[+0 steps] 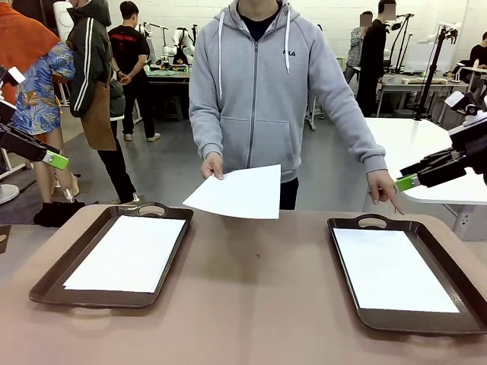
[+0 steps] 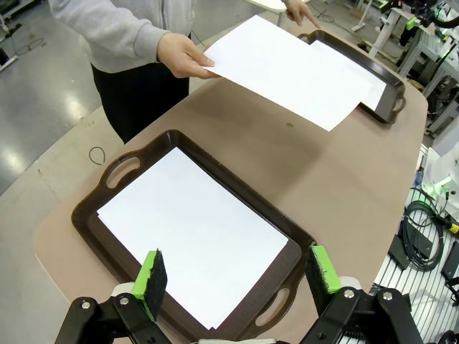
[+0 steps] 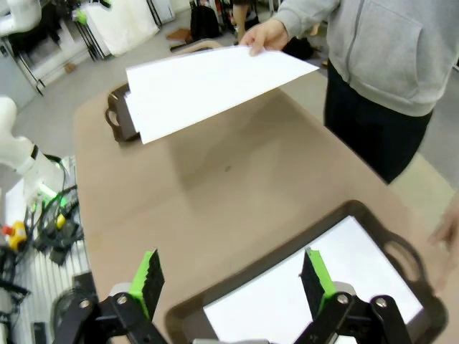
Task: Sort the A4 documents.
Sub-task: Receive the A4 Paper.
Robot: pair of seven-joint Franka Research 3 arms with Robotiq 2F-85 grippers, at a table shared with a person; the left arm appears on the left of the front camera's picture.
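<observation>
Your left gripper (image 2: 234, 276) hangs with jaws spread wide and empty over the left dark brown handled tray (image 1: 53, 283), which already holds thin white A4 sheets (image 1: 128, 252). The person's hand (image 1: 212, 165) offers another white A4 sheet (image 1: 237, 192) above the tan table's (image 1: 251, 304) far edge: take it by its near edge, flat. Your right gripper (image 3: 231, 276), equally wide and empty, hovers over the right dark brown tray (image 1: 403, 323). Count: at least four sheets, two trays.
</observation>
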